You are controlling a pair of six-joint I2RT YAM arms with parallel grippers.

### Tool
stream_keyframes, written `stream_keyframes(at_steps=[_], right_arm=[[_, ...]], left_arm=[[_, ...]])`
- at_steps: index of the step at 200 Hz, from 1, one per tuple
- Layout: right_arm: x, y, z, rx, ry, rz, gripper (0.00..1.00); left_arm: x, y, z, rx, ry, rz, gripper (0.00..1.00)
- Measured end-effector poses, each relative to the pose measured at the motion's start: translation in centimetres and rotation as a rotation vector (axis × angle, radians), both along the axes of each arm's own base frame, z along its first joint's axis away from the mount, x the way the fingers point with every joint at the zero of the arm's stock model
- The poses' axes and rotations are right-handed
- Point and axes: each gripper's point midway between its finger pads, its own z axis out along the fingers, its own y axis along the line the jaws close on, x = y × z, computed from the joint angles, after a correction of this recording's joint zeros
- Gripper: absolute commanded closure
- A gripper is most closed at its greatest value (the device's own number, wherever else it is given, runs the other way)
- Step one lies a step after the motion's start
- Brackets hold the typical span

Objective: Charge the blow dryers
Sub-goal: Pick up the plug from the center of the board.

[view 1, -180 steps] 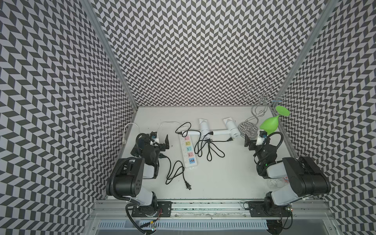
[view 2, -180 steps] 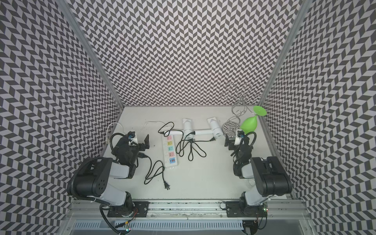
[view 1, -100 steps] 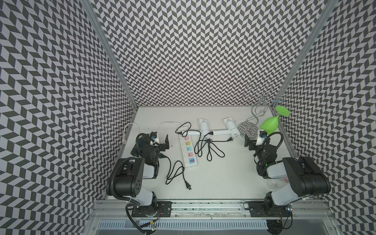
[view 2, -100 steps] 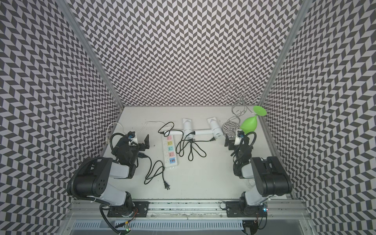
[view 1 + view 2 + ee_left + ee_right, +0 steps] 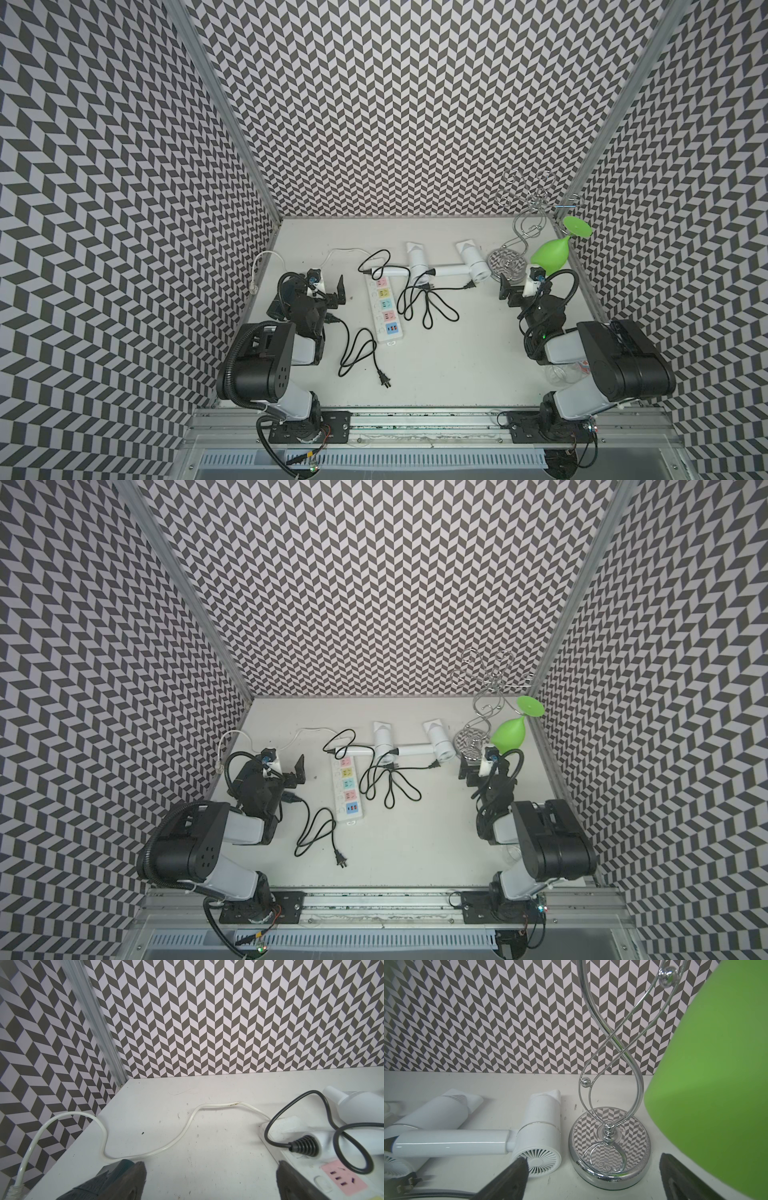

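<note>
Two white blow dryers [image 5: 415,261] [image 5: 471,261] lie side by side at the back of the table in both top views, handles pointing left. The left one's handle rests across the far end of the white power strip [image 5: 384,307], whose pastel sockets hold no plug. Their black cords loop beside the strip, and one plug [image 5: 469,285] lies loose. Another black cord runs out from under my left arm to a loose plug [image 5: 384,380]. My left gripper [image 5: 332,293] is open and empty left of the strip. My right gripper [image 5: 517,291] is open and empty, just in front of the chrome stand.
A chrome spiral stand [image 5: 509,266] sits at the back right with a green plastic goblet [image 5: 550,253] leaning beside it, close to my right gripper. The strip's white cord [image 5: 145,1151] trails to the left wall. A clear container [image 5: 565,372] lies under my right arm.
</note>
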Motion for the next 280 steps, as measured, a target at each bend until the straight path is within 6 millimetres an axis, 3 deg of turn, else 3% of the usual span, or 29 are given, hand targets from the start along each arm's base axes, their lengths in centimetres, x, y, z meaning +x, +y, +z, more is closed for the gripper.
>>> stream_keyframes(at_steps=[20, 37, 84, 116, 141, 158, 172, 194, 236, 280], right_arm=[[-0.1, 0.0, 0.4, -0.001, -0.011, -0.003, 0.01], [-0.5, 0.0, 2.0, -0.007, -0.042, -0.009, 0.01], [-2.7, 1.6, 9.1, 0.013, -0.203, 0.033, 0.01], [-3.9, 2.4, 14.7, 0.167, -0.265, 0.085, 0.01], [-4.0, 3.7, 18.6, 0.288, -0.23, 0.164, 0.01], [-4.0, 5.0, 19.5, 0.329, -0.152, 0.233, 0.01], [-4.2, 5.9, 19.2, 0.352, -0.087, 0.278, 0.01], [-4.9, 6.4, 16.9, 0.388, 0.015, 0.295, 0.01], [-6.3, 6.2, 14.0, 0.458, 0.102, 0.273, 0.01], [-7.0, 5.7, 12.7, 0.499, 0.118, 0.24, 0.01]], left_arm=[[-0.1, 0.0, 0.4, 0.001, -0.008, 0.002, 0.01], [-0.8, 0.0, 2.3, 0.002, -0.06, 0.019, 0.01], [-4.1, -0.1, 10.3, -0.028, -0.276, 0.059, 0.01], [-5.7, 0.5, 14.9, -0.165, -0.339, 0.082, 0.01], [-6.1, 0.3, 17.8, -0.303, -0.336, 0.059, 0.01], [-6.0, -0.6, 18.7, -0.372, -0.288, 0.007, 0.01], [-6.1, -1.7, 18.5, -0.4, -0.239, -0.049, 0.01], [-6.5, -2.9, 16.4, -0.441, -0.146, -0.104, 0.01], [-7.6, -3.3, 13.9, -0.569, -0.081, -0.116, 0.01], [-7.4, -4.0, 6.7, -0.779, 0.077, -0.101, 0.01]])
